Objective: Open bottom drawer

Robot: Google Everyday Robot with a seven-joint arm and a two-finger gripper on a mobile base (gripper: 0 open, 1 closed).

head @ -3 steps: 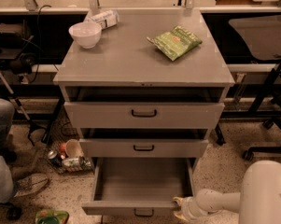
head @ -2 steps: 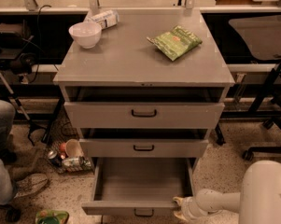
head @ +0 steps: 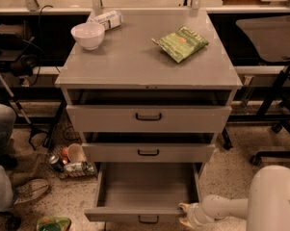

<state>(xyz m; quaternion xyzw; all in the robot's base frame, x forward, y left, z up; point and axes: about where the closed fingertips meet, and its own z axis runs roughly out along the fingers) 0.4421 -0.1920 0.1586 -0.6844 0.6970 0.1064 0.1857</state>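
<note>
Bottom drawer (head: 145, 189) sits lowest in the desk (head: 135, 64), standing well out toward the camera with its plain grey inside showing. Its front runs side to side, with the black handle (head: 148, 220) at the middle. The tool (head: 185, 216) is down at the right end of that front, touching or just beside the corner, so the handle lies off to its left in this view. Apart, together or clamped on the front edge? Apart. With that much drawer showing, the opening looks about done.

bottom drawer (head: 147, 189): pulled far out | claw (head: 185, 215): at front's right corner
</note>
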